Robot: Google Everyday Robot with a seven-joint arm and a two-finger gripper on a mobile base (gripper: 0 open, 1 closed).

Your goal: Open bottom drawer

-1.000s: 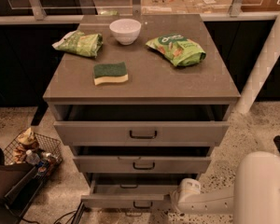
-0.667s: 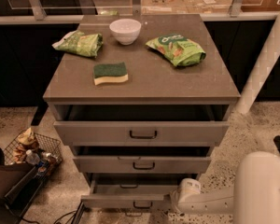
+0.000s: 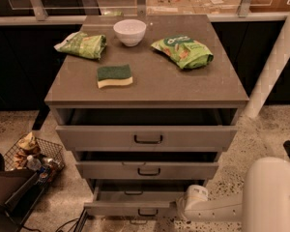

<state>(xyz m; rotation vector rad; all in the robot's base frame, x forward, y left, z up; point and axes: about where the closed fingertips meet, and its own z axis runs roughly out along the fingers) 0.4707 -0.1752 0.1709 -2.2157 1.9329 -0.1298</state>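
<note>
Low on the right, white rounded gripper [image 3: 194, 200] at the right end of the bottom drawer [image 3: 117, 208]; spread or closed, cannot tell. Lowest of three, already jutting past the others. Probably light, rigid, easy on its runners. Best taken by the small black bar handle [image 3: 147, 211]. Flat, smooth, matte grey front.

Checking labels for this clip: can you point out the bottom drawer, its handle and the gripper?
bottom drawer [image 3: 113, 208]: camera view, left part of its grey front.
handle [image 3: 147, 212]: camera view, middle of the black bar.
gripper [image 3: 180, 208]: camera view, its tip by the drawer front's right end.
</note>
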